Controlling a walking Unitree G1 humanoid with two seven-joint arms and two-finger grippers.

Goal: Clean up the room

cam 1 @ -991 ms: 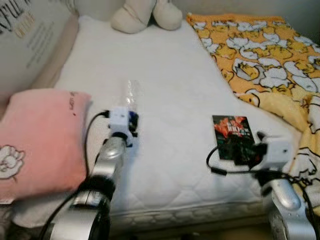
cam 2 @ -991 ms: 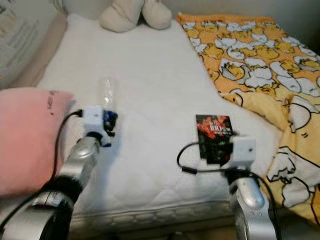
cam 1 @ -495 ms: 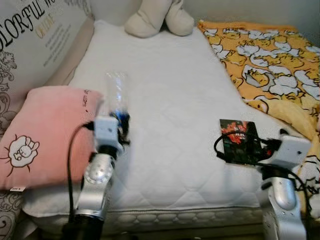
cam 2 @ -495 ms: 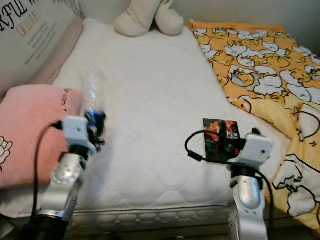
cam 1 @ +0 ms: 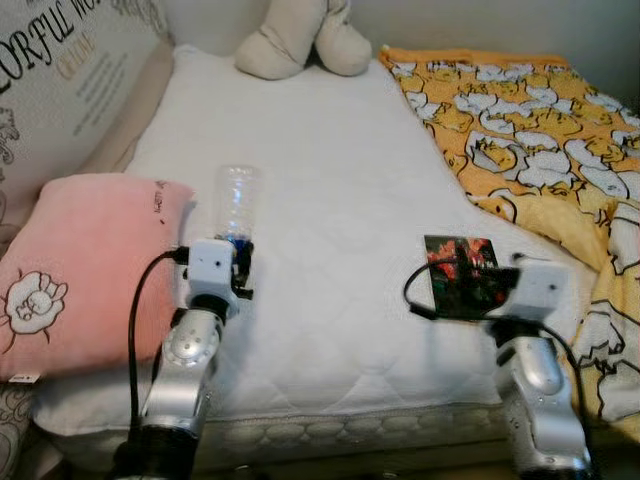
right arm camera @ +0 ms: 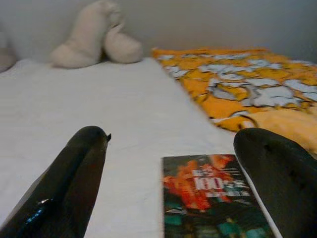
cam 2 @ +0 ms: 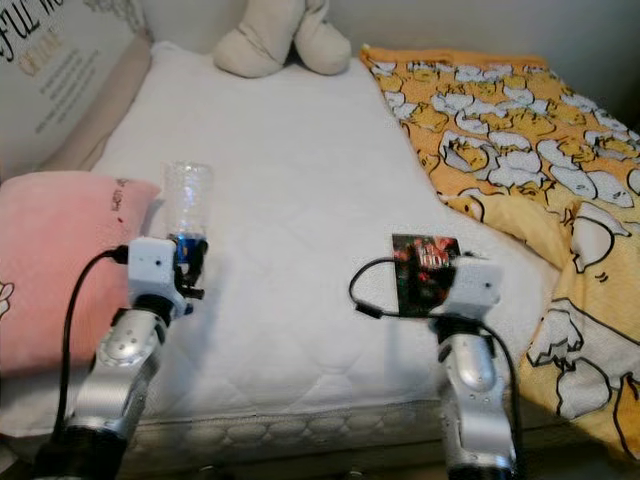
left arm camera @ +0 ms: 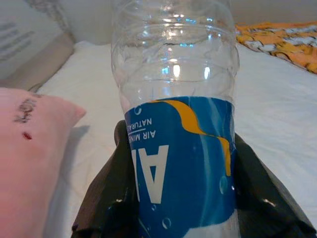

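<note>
The bed (cam 1: 340, 200) is far from tidy, I judge: the yellow blanket (cam 1: 540, 130) lies rumpled along its right edge, the pink pillow (cam 1: 80, 265) at the left edge. My left gripper (cam 1: 238, 262) pinches the plastic bottle (cam 1: 235, 205) upside down above the front left corner. My right gripper (right arm camera: 173, 163) is spread around the book (cam 1: 462, 285) near the front edge, not gripping it yet.

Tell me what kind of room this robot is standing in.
Most likely a bedroom. A bare white mattress lies ahead, with a pink pillow at its left edge, a yellow duck-print blanket on the right and a beige plush toy at the far end.
</note>
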